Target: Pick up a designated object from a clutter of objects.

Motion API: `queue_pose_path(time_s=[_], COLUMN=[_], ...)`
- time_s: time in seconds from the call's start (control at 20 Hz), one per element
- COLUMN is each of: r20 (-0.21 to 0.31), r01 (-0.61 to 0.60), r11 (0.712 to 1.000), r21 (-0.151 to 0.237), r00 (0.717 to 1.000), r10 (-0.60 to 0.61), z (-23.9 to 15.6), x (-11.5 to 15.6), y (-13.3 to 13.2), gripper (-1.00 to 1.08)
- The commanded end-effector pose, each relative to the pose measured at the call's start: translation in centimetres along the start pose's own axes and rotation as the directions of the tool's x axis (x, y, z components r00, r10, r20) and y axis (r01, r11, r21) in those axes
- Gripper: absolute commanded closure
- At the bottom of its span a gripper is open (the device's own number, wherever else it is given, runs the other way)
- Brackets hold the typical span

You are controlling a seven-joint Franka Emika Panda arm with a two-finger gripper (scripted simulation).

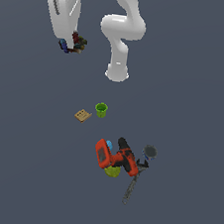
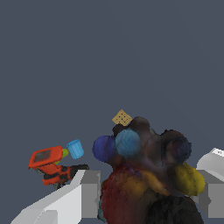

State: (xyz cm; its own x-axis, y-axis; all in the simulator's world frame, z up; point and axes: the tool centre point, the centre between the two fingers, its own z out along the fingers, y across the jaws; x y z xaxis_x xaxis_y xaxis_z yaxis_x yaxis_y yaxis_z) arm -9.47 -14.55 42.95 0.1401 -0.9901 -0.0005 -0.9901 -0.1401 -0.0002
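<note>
My gripper (image 1: 73,44) is raised high at the exterior view's upper left, shut on the designated object (image 1: 75,43), a dark lump with black, red and blue parts. In the wrist view the lump (image 2: 146,175) fills the space between my two grey fingers (image 2: 89,192), showing blue, dark red, yellow and black bulges. The rest of the clutter lies far below: a red-and-black power drill (image 1: 114,157), a green cup (image 1: 101,109), a tan flat square (image 1: 82,115), a grey-blue cup (image 1: 149,152) and a yellow-green round thing (image 1: 112,172) partly under the drill.
The arm's white base (image 1: 117,72) stands behind the green cup. A thin dark rod (image 1: 131,189) lies beside the drill. In the wrist view the drill (image 2: 50,164), a blue cup (image 2: 75,148) and the tan square (image 2: 122,117) show past the lump.
</note>
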Motion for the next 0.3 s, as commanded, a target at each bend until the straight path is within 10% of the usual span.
queue_pose_path(time_s=[0.0,0.25], r20=[0.000,0.000], r01=[0.000,0.001], r11=[1.000,1.000], r21=[0.000,0.000], r00=[1.000,1.000], r10=[0.000,-0.001], z=[-0.86,-1.42], x=[0.30,0.50], y=[0.06,0.07], gripper=[1.08,1.08])
